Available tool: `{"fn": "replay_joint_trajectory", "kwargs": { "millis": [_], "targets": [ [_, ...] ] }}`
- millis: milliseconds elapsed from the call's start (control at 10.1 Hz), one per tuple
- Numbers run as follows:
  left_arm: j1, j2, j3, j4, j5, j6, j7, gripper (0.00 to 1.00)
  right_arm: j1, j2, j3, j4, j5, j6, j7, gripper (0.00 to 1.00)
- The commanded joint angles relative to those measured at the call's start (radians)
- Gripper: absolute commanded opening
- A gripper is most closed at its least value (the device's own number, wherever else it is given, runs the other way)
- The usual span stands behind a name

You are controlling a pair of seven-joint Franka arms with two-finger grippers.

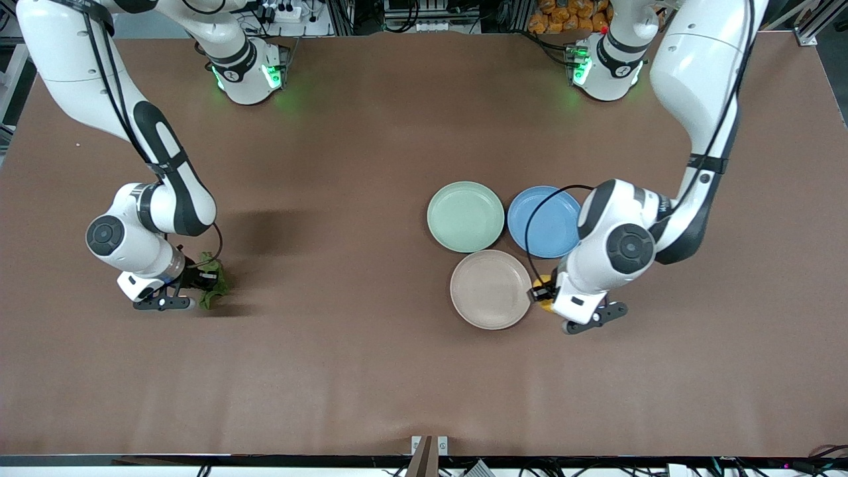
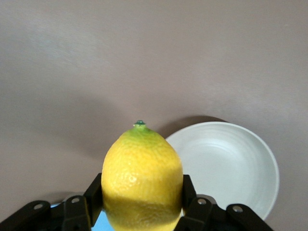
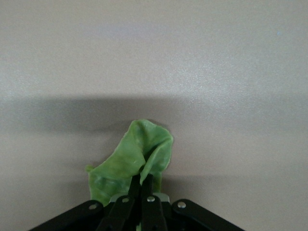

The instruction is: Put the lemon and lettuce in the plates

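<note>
Your left gripper (image 2: 142, 211) is clamped on the lemon (image 2: 142, 178), long axis pointing out from the jaws, just beside the beige-pink plate (image 1: 491, 289) at its rim toward the left arm's end, so that's the short hop. Your right gripper (image 3: 142, 190) is pinched thin on the lettuce (image 3: 130, 163), well apart from the mint plate (image 1: 466, 216), which lies toward the left arm's end w/ bare table between. No brands or writing readable.

Lemon (image 2: 142, 180): bright yellow, greenish toward its tip, small dark-green nub. Lettuce (image 3: 132, 166): light green in right wrist view, darker green in front view. Plates: mint green (image 1: 466, 216), beige-pink (image 1: 491, 289), blue (image 1: 544, 222). Table (image 1: 371, 371): plain brown. Grippers' fingers (image 3: 147, 202): black.
</note>
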Motion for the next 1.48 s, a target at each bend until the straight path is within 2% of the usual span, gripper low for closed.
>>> {"fn": "replay_joint_trajectory", "kwargs": {
  "millis": [0,99,395,593,692,791,1186,1384],
  "targets": [
    [-0.052,0.042,0.007,0.033,-0.017,0.058,-0.061,0.0,0.003,-0.029,0.0,0.004,0.004,-0.008,-0.01,0.0],
    [-0.067,0.057,0.007,0.033,-0.019,0.084,-0.066,0.0,0.003,-0.04,0.0,0.009,0.004,-0.023,-0.01,0.0],
    [-0.11,0.1,0.009,0.033,-0.02,0.134,-0.069,0.0,0.003,-0.063,0.0,0.094,0.007,-0.201,0.003,0.0],
    [-0.13,0.113,0.009,0.033,-0.02,0.141,-0.071,0.0,0.003,-0.075,0.002,0.13,0.012,-0.264,0.003,0.0],
    [-0.133,0.114,0.009,0.033,-0.02,0.141,-0.071,0.3,0.001,-0.08,0.002,0.15,0.012,-0.301,0.003,0.0],
    [-0.136,0.117,0.01,0.033,-0.014,0.141,-0.065,0.99,0.001,-0.089,0.0,0.167,0.012,-0.331,0.003,0.0],
    [-0.141,0.105,0.012,0.032,-0.011,0.141,-0.066,1.0,0.003,-0.127,0.002,0.262,0.014,-0.502,0.031,0.0],
    [-0.129,0.079,0.02,0.032,-0.007,0.14,-0.063,1.0,0.012,-0.139,0.029,0.294,0.014,-0.551,0.108,0.0]
  ]
}}
